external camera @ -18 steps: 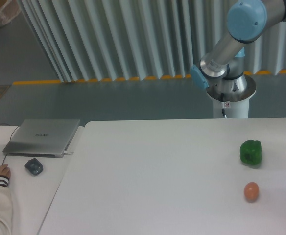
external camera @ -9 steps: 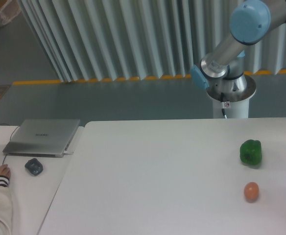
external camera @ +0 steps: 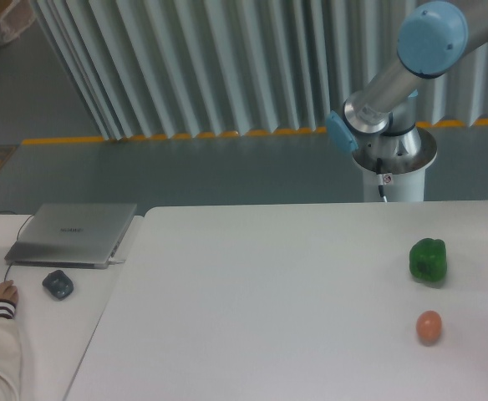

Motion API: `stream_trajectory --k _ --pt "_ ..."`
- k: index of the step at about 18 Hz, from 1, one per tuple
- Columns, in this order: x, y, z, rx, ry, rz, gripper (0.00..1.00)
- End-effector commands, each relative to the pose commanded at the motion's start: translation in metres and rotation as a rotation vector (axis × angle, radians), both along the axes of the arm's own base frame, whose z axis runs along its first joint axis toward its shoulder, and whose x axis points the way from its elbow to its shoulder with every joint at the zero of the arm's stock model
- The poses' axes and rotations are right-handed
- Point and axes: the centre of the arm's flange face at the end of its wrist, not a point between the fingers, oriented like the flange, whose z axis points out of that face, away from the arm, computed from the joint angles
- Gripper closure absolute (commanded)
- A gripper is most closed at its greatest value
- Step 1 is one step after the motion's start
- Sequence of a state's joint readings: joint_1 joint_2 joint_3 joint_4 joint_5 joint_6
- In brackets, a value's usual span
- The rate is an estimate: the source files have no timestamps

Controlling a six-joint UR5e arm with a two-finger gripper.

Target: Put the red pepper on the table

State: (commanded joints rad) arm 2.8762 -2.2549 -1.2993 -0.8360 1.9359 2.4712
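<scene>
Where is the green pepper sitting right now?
The green pepper sits near the right edge of the white table, just behind the small orange egg-shaped thing and in front of the robot's base.

A single fixed camera looks down from above the near side of the white table (external camera: 269,292), facing across it toward the arm's pedestal (external camera: 393,171) and the pleated curtain (external camera: 227,67) behind, set well back so the side desk (external camera: 39,317) at left shows too.
</scene>
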Motion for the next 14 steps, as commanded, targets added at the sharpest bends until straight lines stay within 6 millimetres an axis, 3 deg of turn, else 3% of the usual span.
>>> stream_trajectory --k 14 --pt "-0.003 0.001 -0.010 0.013 0.010 0.025 0.00"
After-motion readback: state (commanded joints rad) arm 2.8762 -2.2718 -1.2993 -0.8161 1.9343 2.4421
